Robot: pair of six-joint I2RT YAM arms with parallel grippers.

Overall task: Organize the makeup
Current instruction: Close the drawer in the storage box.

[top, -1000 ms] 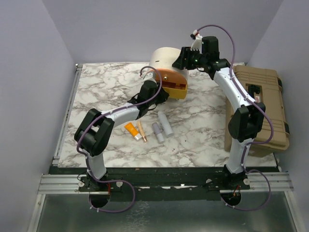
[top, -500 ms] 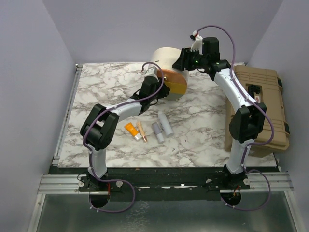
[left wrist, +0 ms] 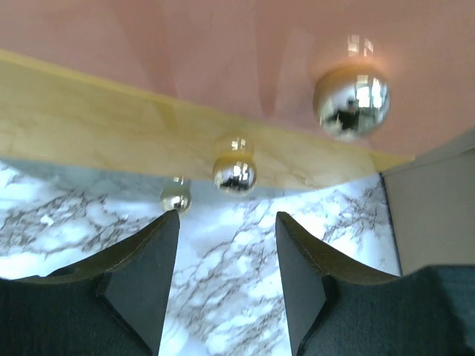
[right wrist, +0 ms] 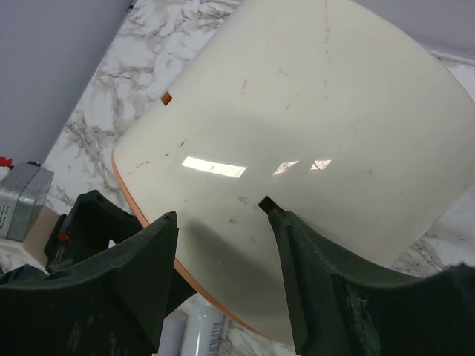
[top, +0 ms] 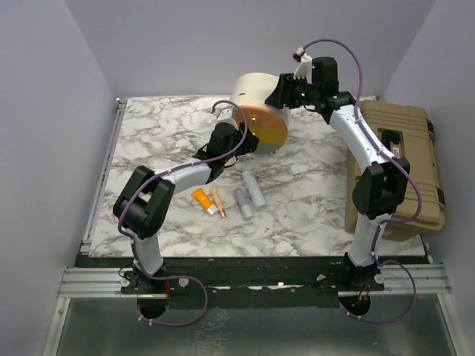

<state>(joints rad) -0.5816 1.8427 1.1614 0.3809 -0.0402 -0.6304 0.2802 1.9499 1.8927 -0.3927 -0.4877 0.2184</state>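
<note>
Lying white tube point(top: 254, 190), lengthwise near-to-far

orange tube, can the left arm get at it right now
Probably yes. The orange tube lies uncovered on the table by that arm's forearm. The left gripper, open and empty, is up at the case and would have to draw back.

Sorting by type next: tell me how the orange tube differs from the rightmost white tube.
Colour: the orange tube is orange with a pale cap; the white tube is plain white.
Length: the white tube looks longer.
Place: the orange tube ends the row on the left, the white tube on the right.
Both lie flat on the table.
</note>
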